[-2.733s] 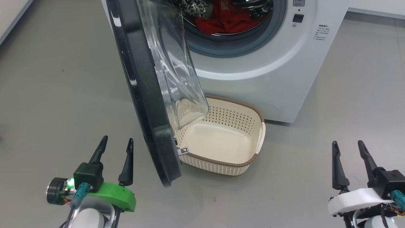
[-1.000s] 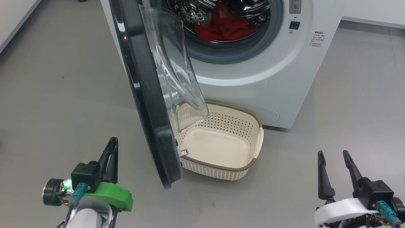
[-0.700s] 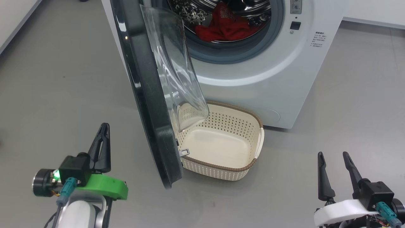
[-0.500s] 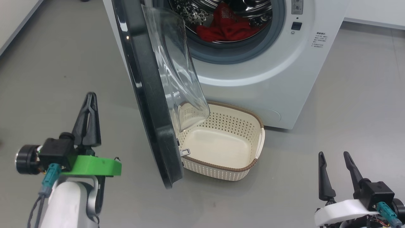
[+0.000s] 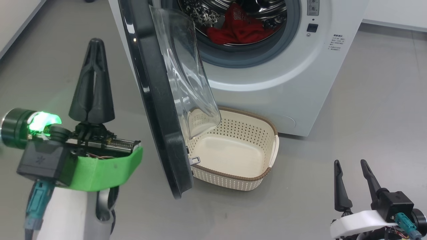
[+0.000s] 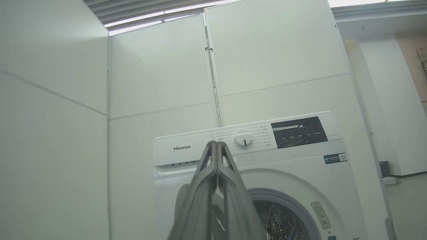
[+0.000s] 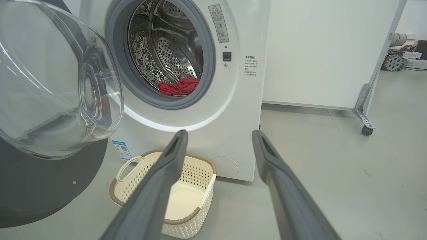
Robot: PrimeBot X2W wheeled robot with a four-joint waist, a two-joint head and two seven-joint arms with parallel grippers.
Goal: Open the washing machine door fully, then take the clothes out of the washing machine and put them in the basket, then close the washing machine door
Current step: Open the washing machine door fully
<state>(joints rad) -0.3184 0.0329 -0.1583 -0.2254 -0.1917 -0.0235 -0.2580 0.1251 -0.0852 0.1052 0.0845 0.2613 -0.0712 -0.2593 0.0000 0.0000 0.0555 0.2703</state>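
Low inside the washing machine (image 5: 283, 83), the red clothes (image 5: 238, 28) lie crumpled, likely soft and light, best pinched at a raised fold; left gripper (image 5: 94, 42) closed on nothing, right gripper (image 5: 349, 162) spread, empty

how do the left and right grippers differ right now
1. The left gripper is shut tight with no gap; the right gripper is open with a clear gap.
2. In the head view the left gripper stands high, next to the door's outer side; the right gripper sits low at the lower right, far from the door.
3. The left gripper has a green mount; the right gripper has a white mount.
Both are dark and hold nothing.
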